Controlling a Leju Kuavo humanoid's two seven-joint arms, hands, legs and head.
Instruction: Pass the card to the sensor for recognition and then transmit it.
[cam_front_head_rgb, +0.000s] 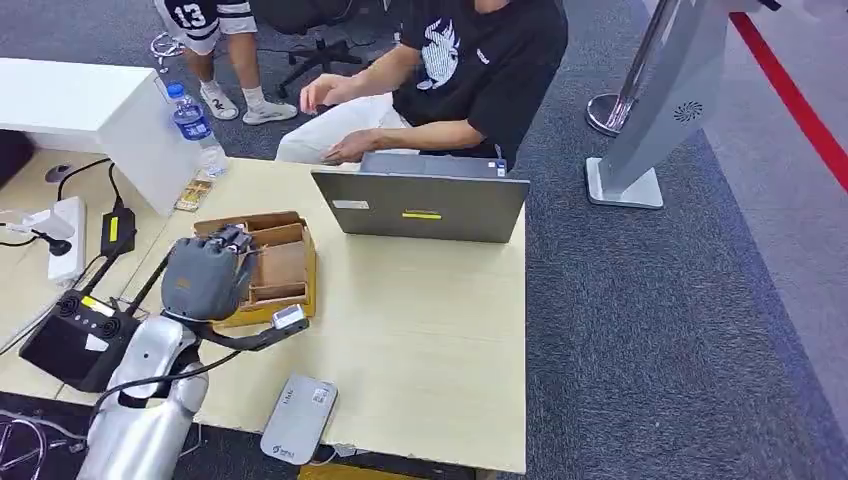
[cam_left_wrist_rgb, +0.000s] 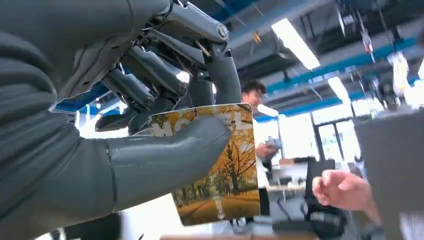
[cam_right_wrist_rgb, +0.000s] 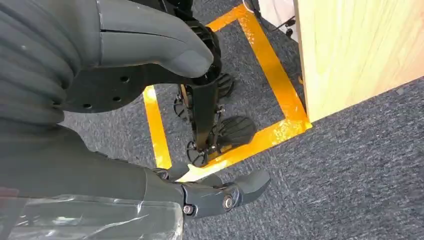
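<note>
We hold the card (cam_left_wrist_rgb: 220, 165) in the left hand (cam_front_head_rgb: 205, 275), its thumb pressed on the printed face with the autumn trees and the darker fingers (cam_left_wrist_rgb: 165, 75) curled behind its upper edge, so the card is clamped between them and most of it hangs free beyond the thumb tip. In the head view that hand sits above the wooden card box (cam_front_head_rgb: 275, 265), the card itself hidden behind the fingers.

We judge the step in hand to be passing the card on beyond the box, toward the seated person; the grey flat device lies at the near edge of the worktop (cam_front_head_rgb: 430, 330), well apart from the fingers, toward the robot's body. To do it well we keep the thumb pressure steady, lift clear of the box walls first, then release the card beyond the box, by the seated person.

The wrist camera bracket (cam_front_head_rgb: 288, 317) rides just behind the fingers. The open laptop (cam_front_head_rgb: 420, 205) and a seated person's hands (cam_front_head_rgb: 325, 95) lie beyond the fingers. A water bottle (cam_front_head_rgb: 195, 125) and power strip (cam_front_head_rgb: 65, 235) stand off to the side.

The right hand (cam_right_wrist_rgb: 150, 100) hangs beside the worktop over the taped floor, fingers loosely apart and holding nothing.
</note>
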